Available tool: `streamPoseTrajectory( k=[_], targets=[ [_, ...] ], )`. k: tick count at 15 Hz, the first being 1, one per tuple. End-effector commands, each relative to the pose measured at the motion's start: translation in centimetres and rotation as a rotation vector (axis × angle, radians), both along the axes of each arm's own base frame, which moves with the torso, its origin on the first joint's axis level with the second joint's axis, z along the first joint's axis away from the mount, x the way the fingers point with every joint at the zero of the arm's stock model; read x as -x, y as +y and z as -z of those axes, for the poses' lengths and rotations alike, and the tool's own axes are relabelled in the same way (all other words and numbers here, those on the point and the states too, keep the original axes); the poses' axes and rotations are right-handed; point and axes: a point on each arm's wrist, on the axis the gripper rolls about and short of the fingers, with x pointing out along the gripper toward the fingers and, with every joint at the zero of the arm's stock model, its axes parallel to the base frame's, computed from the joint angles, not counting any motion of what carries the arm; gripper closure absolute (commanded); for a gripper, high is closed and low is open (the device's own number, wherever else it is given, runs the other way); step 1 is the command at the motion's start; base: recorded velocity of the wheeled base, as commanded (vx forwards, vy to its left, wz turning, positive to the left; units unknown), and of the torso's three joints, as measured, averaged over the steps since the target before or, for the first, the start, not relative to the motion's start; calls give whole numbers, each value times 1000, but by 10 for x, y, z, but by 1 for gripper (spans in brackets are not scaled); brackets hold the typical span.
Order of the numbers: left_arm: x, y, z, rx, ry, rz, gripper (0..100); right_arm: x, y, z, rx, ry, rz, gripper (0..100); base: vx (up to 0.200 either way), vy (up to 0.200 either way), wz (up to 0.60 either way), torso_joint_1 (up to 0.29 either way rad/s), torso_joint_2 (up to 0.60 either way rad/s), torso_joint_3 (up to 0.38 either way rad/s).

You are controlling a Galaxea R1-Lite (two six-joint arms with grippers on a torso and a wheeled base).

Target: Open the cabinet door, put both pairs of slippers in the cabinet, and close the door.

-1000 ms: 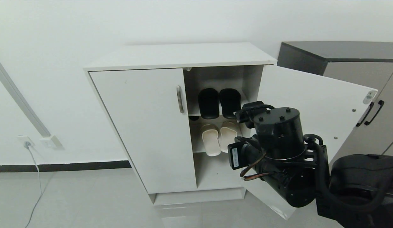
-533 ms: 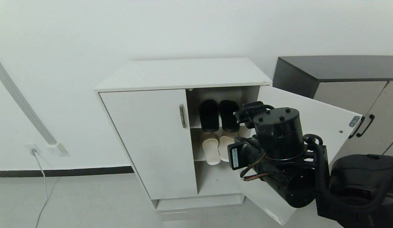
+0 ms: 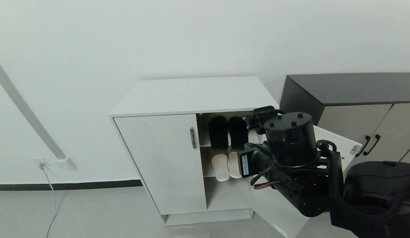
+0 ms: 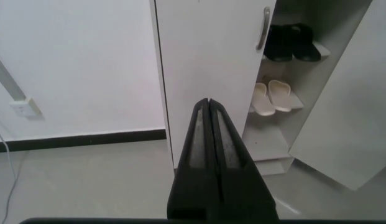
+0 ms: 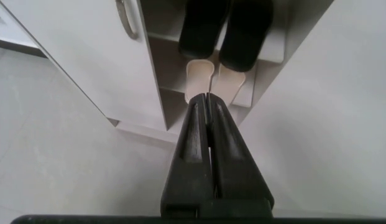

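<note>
The white cabinet (image 3: 198,94) has its left door (image 3: 162,158) shut and its right door (image 3: 335,142) swung open to the right. On the upper shelf lies a pair of black slippers (image 3: 228,132); a cream pair (image 3: 224,163) lies on the shelf below. My right arm (image 3: 290,158) hangs in front of the opening and the open door. The right gripper (image 5: 207,99) is shut on nothing, pointing at the cream slippers (image 5: 217,78) beneath the black slippers (image 5: 227,31). My left gripper (image 4: 208,102) is shut and empty, well back from the left door (image 4: 211,62).
A dark grey sideboard (image 3: 350,96) with black handles (image 3: 370,145) stands right of the open door. On the left wall are a socket with a cable (image 3: 43,163) and a slanted conduit (image 3: 26,112). Bare floor (image 3: 92,215) lies before the cabinet.
The whole head picture has shifted: the camera has moved back, so the cabinet now looks lower and smaller. Both pairs of slippers stay on their shelves and the right door stays open.
</note>
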Motion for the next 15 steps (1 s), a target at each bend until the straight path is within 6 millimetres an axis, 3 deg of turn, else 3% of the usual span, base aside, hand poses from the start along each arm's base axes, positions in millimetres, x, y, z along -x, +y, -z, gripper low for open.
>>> streamPoseTrajectory(
  k=[1,10,15],
  targets=[
    [0,0,0,0,1,-1,100,0,0,0,0,-1,0,100,0,0,0,227,-544,-320],
    [0,0,0,0,1,-3,100,-7,-3,4,8,6,22,100,0,0,0,247,-566,-320],
    [0,0,0,0,1,0,100,-10,-2,9,22,14,27,100,0,0,0,35,-83,-43]
  ],
)
